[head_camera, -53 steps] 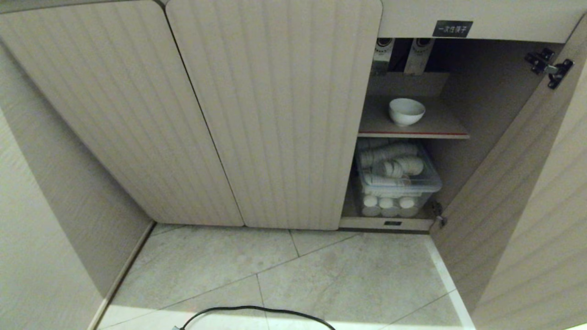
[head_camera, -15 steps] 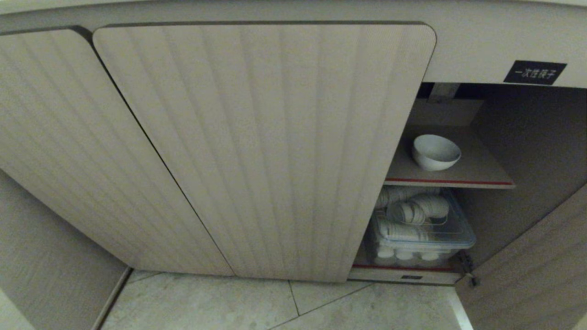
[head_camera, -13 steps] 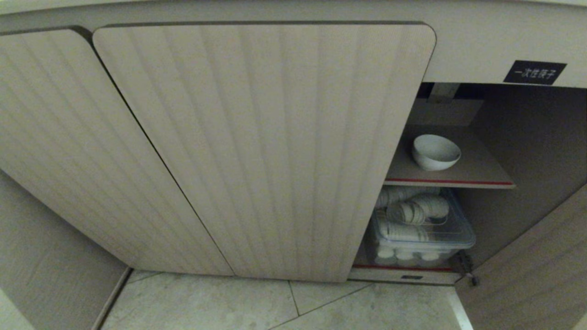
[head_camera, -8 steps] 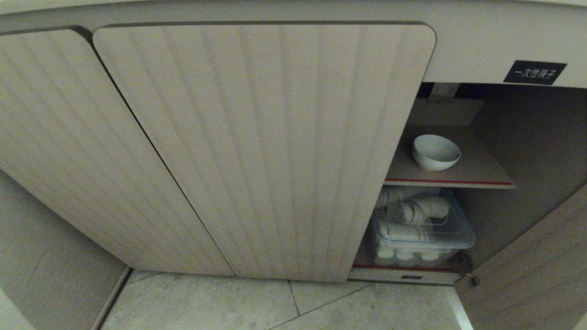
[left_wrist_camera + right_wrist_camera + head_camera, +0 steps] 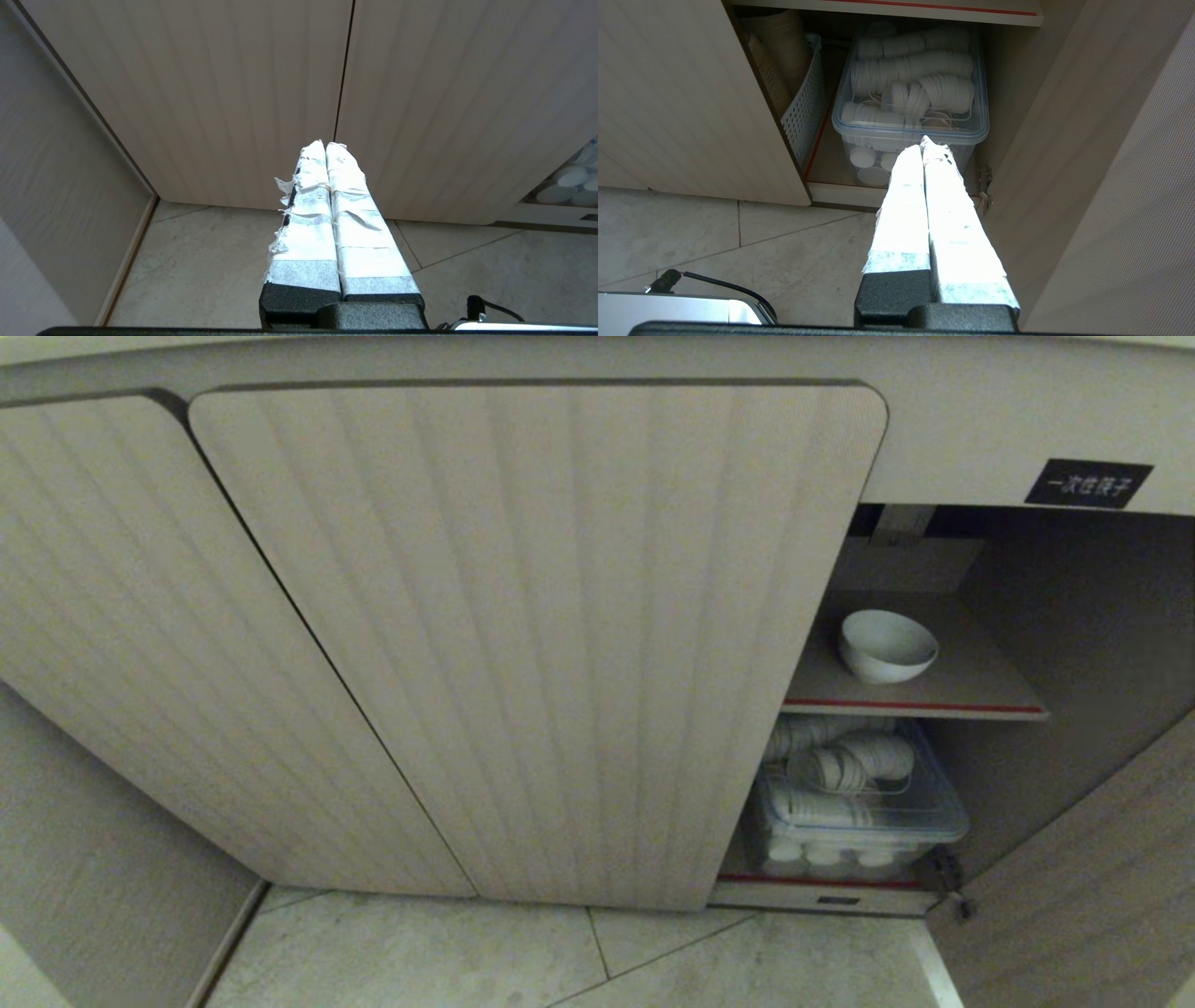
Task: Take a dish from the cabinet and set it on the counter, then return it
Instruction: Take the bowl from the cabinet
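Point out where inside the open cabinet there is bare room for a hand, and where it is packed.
Free: the red-edged shelf right of the white bowl, toward the cabinet's side wall, and the gap above the bowl. Crowded: below, the clear bin of stacked cups fills the space, with a white perforated basket beside it.

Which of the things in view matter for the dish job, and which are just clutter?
For the job:
- dish, on the cabinet's red-edged shelf
- right gripper, empty
- left gripper, empty

Just there:
- clear bin of stacked cups
- white basket
- black label
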